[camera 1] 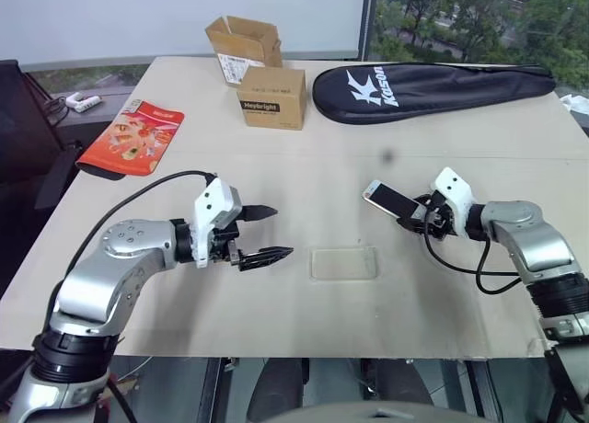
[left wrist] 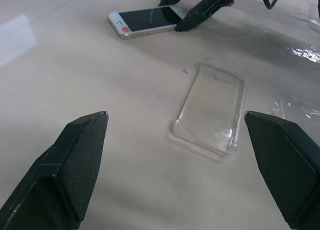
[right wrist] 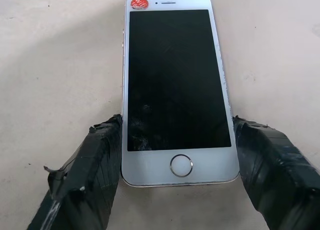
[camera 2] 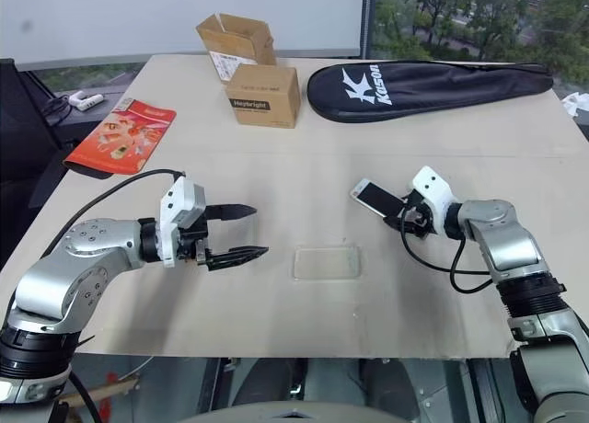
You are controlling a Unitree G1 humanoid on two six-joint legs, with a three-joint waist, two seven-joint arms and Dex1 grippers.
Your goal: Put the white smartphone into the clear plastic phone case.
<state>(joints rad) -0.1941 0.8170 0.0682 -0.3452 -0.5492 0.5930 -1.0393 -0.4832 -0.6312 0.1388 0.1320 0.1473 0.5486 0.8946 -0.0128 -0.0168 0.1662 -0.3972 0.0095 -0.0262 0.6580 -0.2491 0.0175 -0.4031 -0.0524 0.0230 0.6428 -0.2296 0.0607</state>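
Note:
The white smartphone (right wrist: 175,80) has a black screen, a round home button and a red sticker at its far end. My right gripper (right wrist: 176,121) is shut on it, one finger pressed to each long side near the home button. From the head, the phone (camera 1: 391,200) sticks out leftward from that gripper (camera 1: 414,217), right of the table's middle. The clear plastic phone case (camera 1: 344,263) lies flat on the table, nearer the front edge, between my two arms. My left gripper (camera 1: 281,232) hangs open just left of the case (left wrist: 212,110), holding nothing.
At the back of the table (camera 1: 276,331) stand a closed cardboard box (camera 1: 272,97) and an open one (camera 1: 243,39). A black racket bag (camera 1: 433,87) lies back right. A red packet (camera 1: 133,136) sits back left, near a small white object (camera 1: 83,101).

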